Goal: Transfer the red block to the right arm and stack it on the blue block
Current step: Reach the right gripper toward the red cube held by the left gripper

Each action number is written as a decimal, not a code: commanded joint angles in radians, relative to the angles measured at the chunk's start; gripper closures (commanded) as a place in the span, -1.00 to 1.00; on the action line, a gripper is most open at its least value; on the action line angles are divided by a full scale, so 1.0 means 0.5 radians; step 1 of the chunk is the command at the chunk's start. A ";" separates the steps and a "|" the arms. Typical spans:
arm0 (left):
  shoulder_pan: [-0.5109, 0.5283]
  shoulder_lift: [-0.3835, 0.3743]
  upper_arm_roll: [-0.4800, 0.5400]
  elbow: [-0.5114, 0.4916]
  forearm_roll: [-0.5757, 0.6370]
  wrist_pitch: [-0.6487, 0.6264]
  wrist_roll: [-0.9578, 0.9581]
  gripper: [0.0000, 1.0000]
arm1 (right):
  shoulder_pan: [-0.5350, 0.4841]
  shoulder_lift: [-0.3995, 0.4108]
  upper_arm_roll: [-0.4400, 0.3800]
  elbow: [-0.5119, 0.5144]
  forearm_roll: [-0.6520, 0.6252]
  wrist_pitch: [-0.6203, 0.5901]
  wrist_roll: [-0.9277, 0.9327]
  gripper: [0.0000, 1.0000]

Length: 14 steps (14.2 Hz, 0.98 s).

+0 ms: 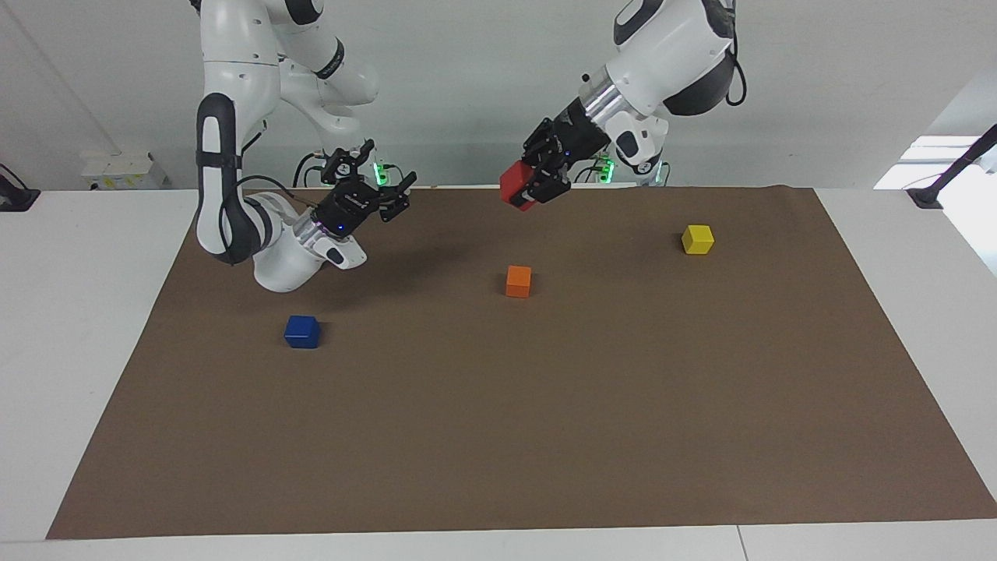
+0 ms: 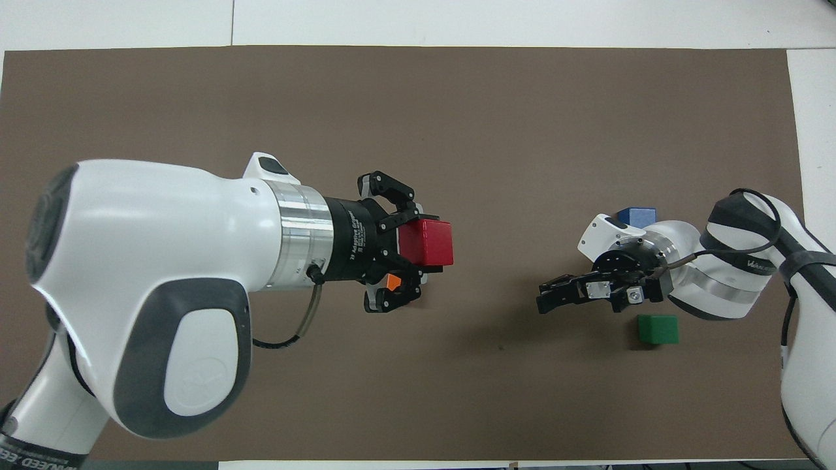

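Clamped on the red block [image 1: 516, 185], the left gripper [image 1: 537, 187] hangs in the air over the middle of the mat, turned sideways so the cube points toward the right arm's end of the table. Its fingers press two opposite faces of the cube and leave the outer faces bare for a second grasp.

Facing it across a clear gap, the right gripper [image 1: 392, 199] is also raised and tilted upward, its fingers spread wide with nothing between them. The two claws are well apart, so no handover has happened yet.

On the brown mat [image 1: 545, 436] the blue block [image 1: 302, 331] sits alone toward the right arm's end, with nothing on top of it. An orange cube [image 1: 518, 280] rests near the middle, a yellow cube [image 1: 697, 239] toward the left arm's end, and a green cube [image 2: 658, 329] lies close by the right arm, nearer the robots than the blue one.

By my reading the pickup is done; the pass to the right arm, the carry and the stacking all remain. No containers are anywhere on the table.
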 commanded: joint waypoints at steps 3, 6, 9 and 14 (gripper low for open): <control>-0.113 -0.177 0.034 -0.260 -0.101 0.206 -0.085 1.00 | 0.191 0.264 0.027 0.097 0.163 -0.199 -0.093 -1.00; -0.113 -0.177 0.034 -0.260 -0.101 0.209 -0.091 1.00 | 0.216 0.354 0.092 0.168 0.206 -0.197 -0.096 -1.00; -0.116 -0.177 0.031 -0.260 -0.101 0.206 -0.094 1.00 | 0.286 0.381 0.104 0.193 0.331 -0.099 -0.096 -1.00; -0.116 -0.177 0.031 -0.260 -0.101 0.209 -0.134 1.00 | 0.381 0.473 0.104 0.306 0.457 0.057 -0.175 -1.00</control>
